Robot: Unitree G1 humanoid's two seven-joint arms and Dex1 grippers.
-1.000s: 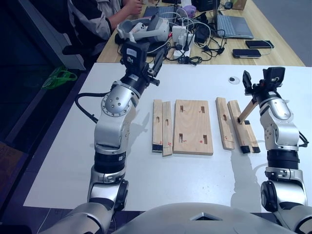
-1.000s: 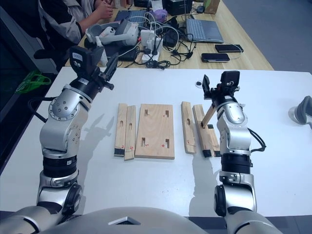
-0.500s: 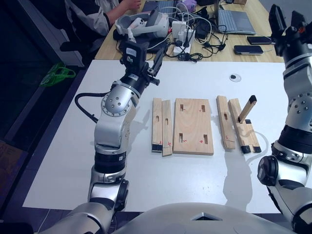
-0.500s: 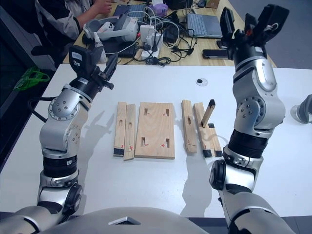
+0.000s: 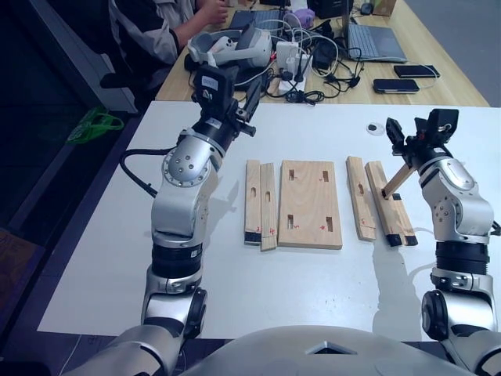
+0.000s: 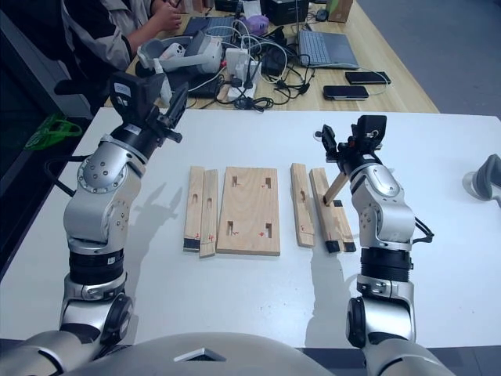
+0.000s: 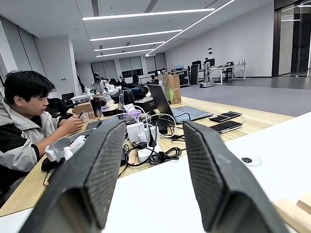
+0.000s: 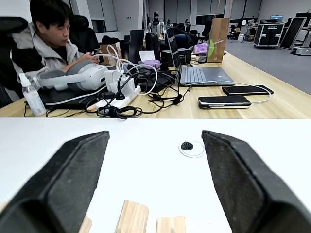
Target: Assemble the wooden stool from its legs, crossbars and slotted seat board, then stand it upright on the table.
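Stool parts [image 5: 310, 204] are laid flat at the worktop [image 5: 117, 266] centre, seemingly for reach; one slat [image 5: 395, 178] is propped aslant under the wide right gripper [image 5: 409, 135]; left gripper [image 5: 246, 110] partly open.

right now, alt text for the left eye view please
A seat board lies flat on a white table, a pair of wooden bars at its left and three at its right. A stick leans up from the right bars, under the open right fingers; the open left fingers are raised beyond the left pair.
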